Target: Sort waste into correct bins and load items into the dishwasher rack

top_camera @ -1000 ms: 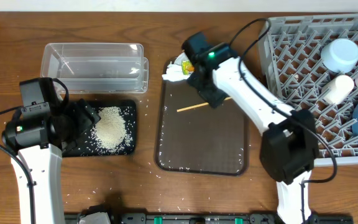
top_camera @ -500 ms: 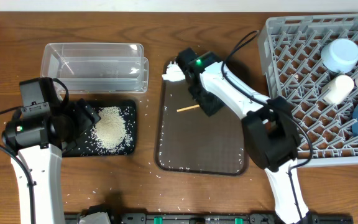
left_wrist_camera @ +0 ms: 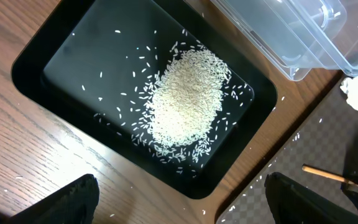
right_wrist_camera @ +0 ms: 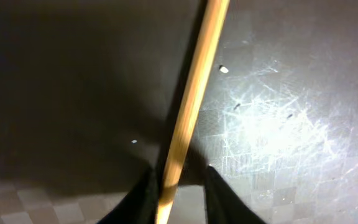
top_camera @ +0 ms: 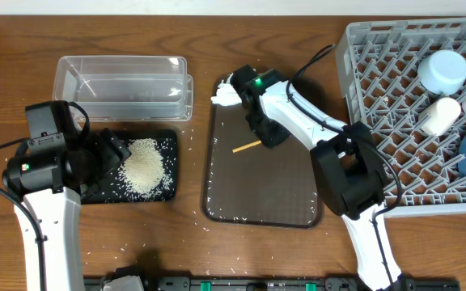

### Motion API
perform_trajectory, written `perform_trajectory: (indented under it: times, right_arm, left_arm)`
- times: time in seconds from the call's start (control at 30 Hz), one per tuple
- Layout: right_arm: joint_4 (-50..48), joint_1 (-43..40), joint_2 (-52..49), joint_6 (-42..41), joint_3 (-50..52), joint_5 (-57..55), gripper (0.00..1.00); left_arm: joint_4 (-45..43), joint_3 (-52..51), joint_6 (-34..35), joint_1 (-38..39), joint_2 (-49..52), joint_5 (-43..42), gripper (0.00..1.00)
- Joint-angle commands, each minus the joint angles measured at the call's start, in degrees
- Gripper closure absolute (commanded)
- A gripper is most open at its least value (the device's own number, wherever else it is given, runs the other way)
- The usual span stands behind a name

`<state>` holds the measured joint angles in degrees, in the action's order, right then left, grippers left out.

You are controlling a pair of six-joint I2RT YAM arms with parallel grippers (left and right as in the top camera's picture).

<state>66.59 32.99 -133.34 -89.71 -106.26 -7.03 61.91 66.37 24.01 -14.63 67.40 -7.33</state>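
The chopstick (right_wrist_camera: 191, 106) lies flat on the brown tray (top_camera: 265, 194), slanting across its upper half, near the napkin (top_camera: 225, 93). It looks light, stiff, thin and smooth, apt to roll or pivot, so a hold near mid-length seems safest. The right gripper (right_wrist_camera: 173, 193) has it between its open fingertips. The left gripper (left_wrist_camera: 185, 208), spread wide, hovers over the rice (left_wrist_camera: 185, 99).
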Motion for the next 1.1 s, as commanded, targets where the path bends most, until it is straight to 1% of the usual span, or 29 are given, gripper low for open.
perform_trajectory:
  times: [0.0, 0.03, 0.07, 0.17, 0.3, 0.4, 0.53, 0.57, 0.8, 0.93, 1.07]
  right_arm:
    - [0.52, -0.44, -1.42, -0.46, 0.35, 0.15, 0.89]
    - [0.70, -0.63, -1.38, -0.46, 0.35, 0.48, 0.92]
    - [1.03, -0.87, -1.33, -0.44, 0.35, 0.92, 0.99]
    - [2.49, -2.25, -0.42, 0.31, 0.35, 1.22, 0.99]
    - [2.10, -5.64, 2.89, 8.20, 0.28, 0.37, 0.99]
    - [-0.07, -8.59, 6.82, 18.78, 0.26, -0.74, 0.99]
    - [-4.72, -13.27, 14.03, 38.49, 0.26, -1.01, 0.99]
    - [-5.38, -14.21, 15.58, 41.97, 0.26, -1.03, 0.99]
    - [-8.61, -22.01, 25.75, 64.17, 0.26, -1.79, 0.99]
    - [-10.03, -25.90, 27.06, 75.23, 0.26, -1.79, 0.99]
    - [-10.21, -29.09, 26.43, 82.79, 0.31, -1.73, 0.99]
  left_arm:
    - [0.22, 0.72, -0.11, -0.35, 0.02, 0.09, 0.12]
    - [0.22, 0.72, -0.11, -0.35, 0.02, 0.09, 0.12]
    - [0.22, 0.72, -0.13, -0.35, 0.02, 0.09, 0.11]
    - [0.22, 0.72, -0.11, -0.35, 0.02, 0.09, 0.12]
    - [0.22, 0.72, -0.11, -0.35, 0.02, 0.09, 0.12]
    - [0.22, 0.72, -0.11, -0.35, 0.02, 0.09, 0.12]
    - [0.22, 0.72, -0.11, -0.35, 0.02, 0.09, 0.12]
    - [0.22, 0.72, -0.13, -0.35, 0.02, 0.09, 0.12]
    - [0.22, 0.72, -0.13, -0.35, 0.02, 0.09, 0.11]
    - [0.22, 0.72, -0.11, -0.35, 0.02, 0.09, 0.12]
    - [0.22, 0.72, -0.11, -0.35, 0.02, 0.09, 0.12]
